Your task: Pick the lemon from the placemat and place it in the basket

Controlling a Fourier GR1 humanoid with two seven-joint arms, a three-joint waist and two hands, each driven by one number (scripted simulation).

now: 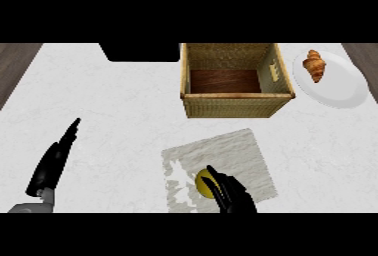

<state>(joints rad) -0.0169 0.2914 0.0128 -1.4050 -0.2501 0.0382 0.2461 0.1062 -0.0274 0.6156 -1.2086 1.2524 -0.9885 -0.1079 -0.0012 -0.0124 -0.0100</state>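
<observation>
Yellow lemon [201,181] on the grey placemat [229,155], near edge of the desk [111,125]. Right hand [230,194] lies over it, fingers curling round its right side — contact looks partial, so close fully round the fruit before lifting, then go straight up and forward. Left hand [52,162] rests closed at the left, fingers straight. Much of the lemon is hidden under the fingers. Beyond: wicker basket [236,105], open; far right, croissant [315,65] on a white plate [343,90].
</observation>
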